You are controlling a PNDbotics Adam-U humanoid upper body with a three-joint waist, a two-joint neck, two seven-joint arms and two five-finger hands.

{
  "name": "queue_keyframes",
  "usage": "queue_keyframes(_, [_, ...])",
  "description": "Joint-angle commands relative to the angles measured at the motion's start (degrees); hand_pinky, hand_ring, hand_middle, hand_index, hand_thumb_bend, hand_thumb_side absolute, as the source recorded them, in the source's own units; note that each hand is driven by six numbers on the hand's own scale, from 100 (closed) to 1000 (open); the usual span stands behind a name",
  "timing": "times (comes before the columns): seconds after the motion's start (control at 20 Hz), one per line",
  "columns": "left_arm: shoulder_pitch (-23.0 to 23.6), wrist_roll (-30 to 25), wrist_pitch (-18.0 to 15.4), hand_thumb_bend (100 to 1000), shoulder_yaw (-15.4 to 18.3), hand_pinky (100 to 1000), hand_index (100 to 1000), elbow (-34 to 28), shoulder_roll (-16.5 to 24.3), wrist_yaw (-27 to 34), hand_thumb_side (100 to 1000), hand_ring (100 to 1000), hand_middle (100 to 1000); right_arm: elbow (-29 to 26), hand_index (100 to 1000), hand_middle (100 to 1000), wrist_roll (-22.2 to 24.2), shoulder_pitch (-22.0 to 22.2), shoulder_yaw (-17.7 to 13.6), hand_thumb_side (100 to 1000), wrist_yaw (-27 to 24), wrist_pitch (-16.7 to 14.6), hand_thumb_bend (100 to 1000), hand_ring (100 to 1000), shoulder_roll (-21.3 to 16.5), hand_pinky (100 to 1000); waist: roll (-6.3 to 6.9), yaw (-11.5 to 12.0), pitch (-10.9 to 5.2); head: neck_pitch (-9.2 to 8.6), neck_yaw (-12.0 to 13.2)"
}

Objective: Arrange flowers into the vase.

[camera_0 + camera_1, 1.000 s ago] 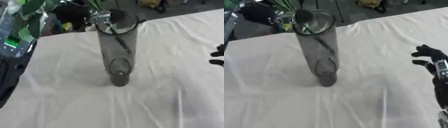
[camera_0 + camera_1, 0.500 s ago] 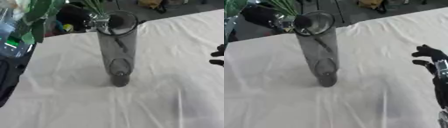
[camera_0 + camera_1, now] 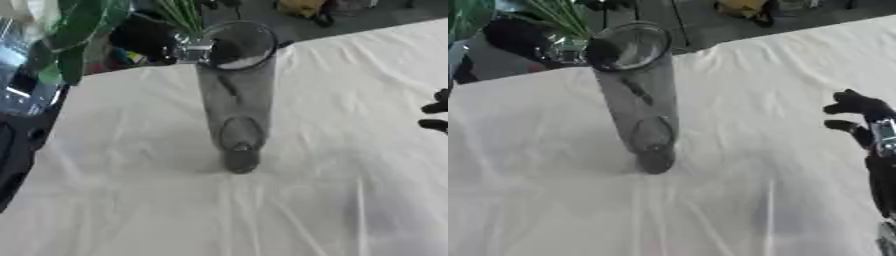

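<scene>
Tall glass vase upright mid-bench, green flower stems poised behind its rim at the far-left edge (held by left hand). Right hand idle, fingers relaxed, near right edge.

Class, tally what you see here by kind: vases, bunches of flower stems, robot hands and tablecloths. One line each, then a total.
Vases: 1, the glass vase
Bunches of green stems: 1, the flower stems
Robot hands in view: 2, the left hand and the right hand
Tablecloths: 1, the white tablecloth
Total: 5
</scene>
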Motion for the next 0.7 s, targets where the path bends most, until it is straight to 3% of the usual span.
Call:
queue_keyframes(0.05, [-0.75,-0.76,0.46,576,0.98,945,1000,-0.01,1.54,1.63,1000,960,964,-1.12,793,640,0.05,-0.18,0.01,1000,-0.33,0.06,100,1000,-0.42,737,0.26,0.04,-2.14,0.33,0.16])
queue_keyframes(0.7, [-0.27,-4.37,1.32,542,1.55,957,1000,0.30,2.24,-0.47,1000,965,975,-1.12,794,639,0.31,-0.11,0.14,1000,-0.39,0.14,100,1000,-0.28,738,0.13,0.29,-2.13,0.34,0.03])
